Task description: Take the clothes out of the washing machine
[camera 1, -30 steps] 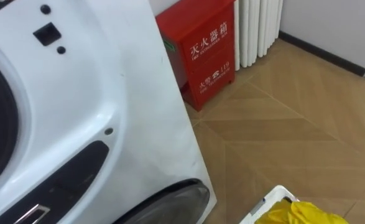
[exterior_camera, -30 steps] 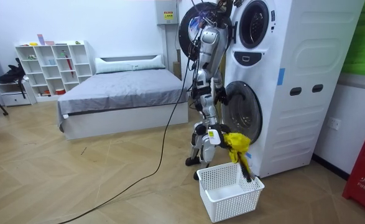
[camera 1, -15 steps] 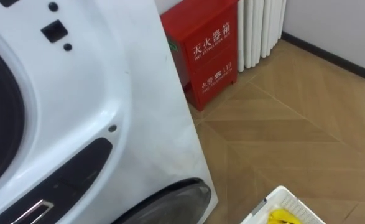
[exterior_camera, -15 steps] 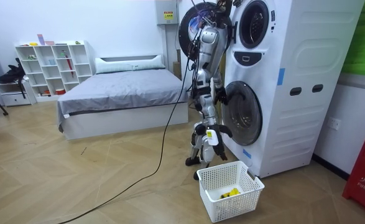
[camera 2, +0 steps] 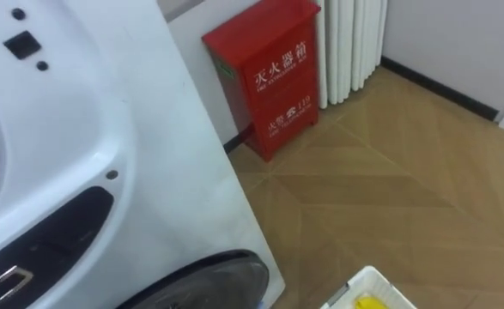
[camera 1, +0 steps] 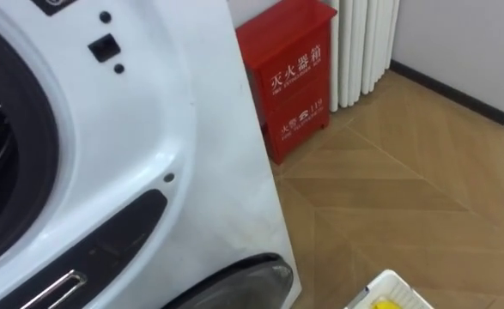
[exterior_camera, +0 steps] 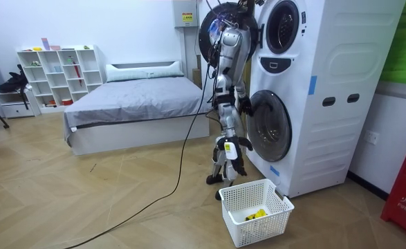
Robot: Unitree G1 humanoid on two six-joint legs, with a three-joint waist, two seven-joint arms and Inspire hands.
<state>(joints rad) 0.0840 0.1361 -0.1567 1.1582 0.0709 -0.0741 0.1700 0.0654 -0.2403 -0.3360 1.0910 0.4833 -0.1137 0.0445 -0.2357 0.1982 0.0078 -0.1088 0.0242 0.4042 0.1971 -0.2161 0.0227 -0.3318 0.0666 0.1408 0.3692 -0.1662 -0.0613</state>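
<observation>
The yellow cloth [exterior_camera: 257, 214] lies in the white basket [exterior_camera: 258, 232] on the floor, cut off at the eye views' near edge. The right hand [exterior_camera: 232, 149] hangs above the basket, beside the washing machine [exterior_camera: 313, 90]. It holds nothing visible, and its grip is too small to make out.

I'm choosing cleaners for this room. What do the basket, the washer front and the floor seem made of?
Basket: probably white plastic, with moulded lattice walls and a matte look.
Washer front: glossy white panel with soft reflections. It may be painted metal or plastic; I can't tell which.
Floor: wood or wood-look laminate, in angled planks with visible grain and a satin sheen.
</observation>
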